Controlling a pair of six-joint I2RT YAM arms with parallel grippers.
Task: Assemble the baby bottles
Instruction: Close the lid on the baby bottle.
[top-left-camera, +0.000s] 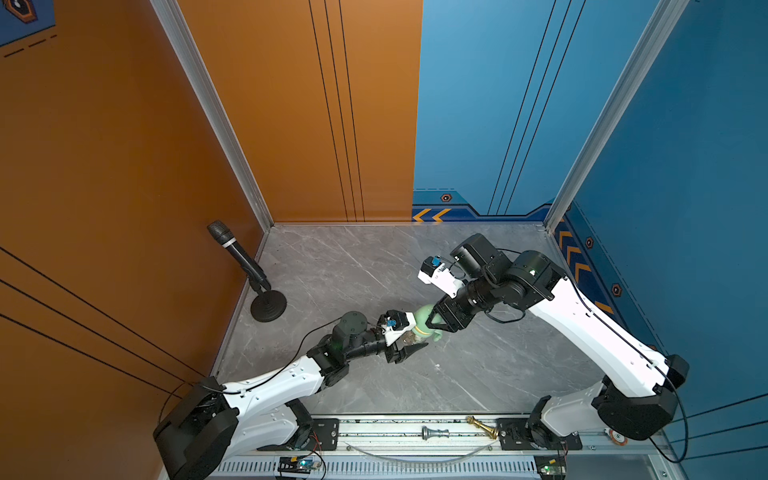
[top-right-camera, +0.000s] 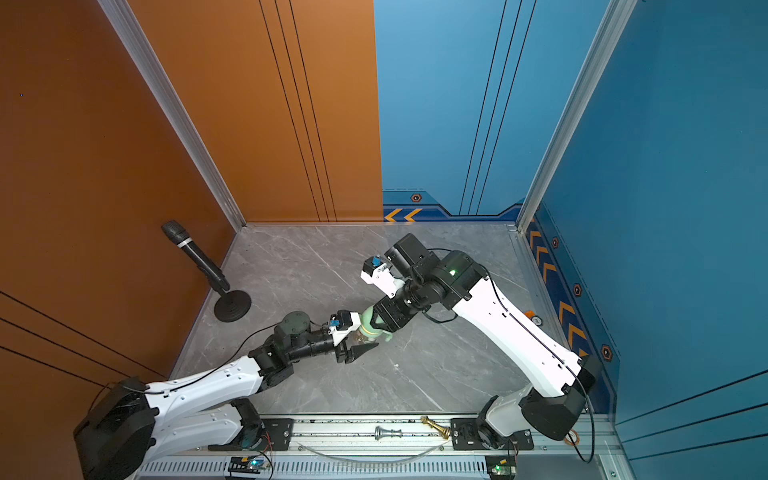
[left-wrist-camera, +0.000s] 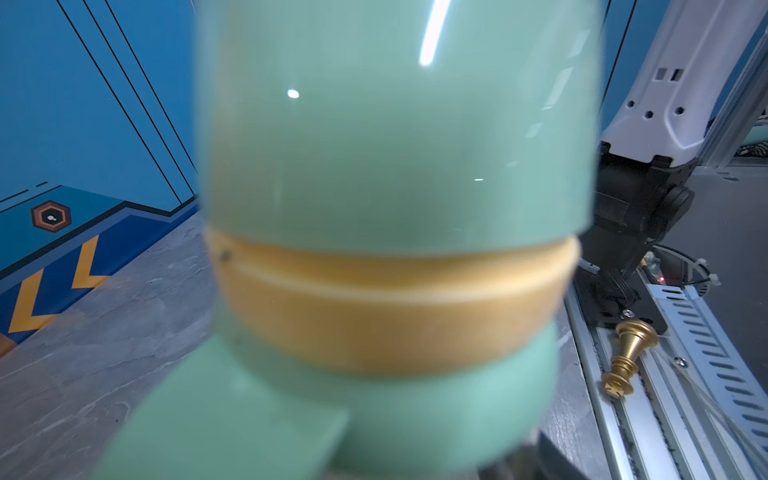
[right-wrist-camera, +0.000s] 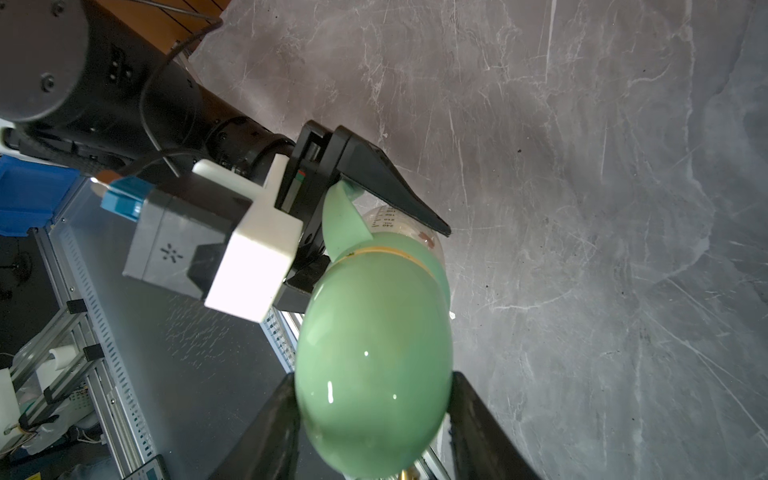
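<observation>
right wrist view has the right gripper (right-wrist-camera: 372, 376) straddling the dome cap (right-wrist-camera: 374, 332), can't tell if it's pinching or loose, left gripper (top-left-camera: 411, 341) clamped on the bottle (right-wrist-camera: 390, 218) over mid tabletop (right-wrist-camera: 582, 166), so brace it and seat the cap square on the collar (left-wrist-camera: 390, 316).

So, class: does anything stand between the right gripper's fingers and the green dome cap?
Nothing visible does: the fingers flank the dome cap, which sits on the bottle that the left gripper holds.
</observation>
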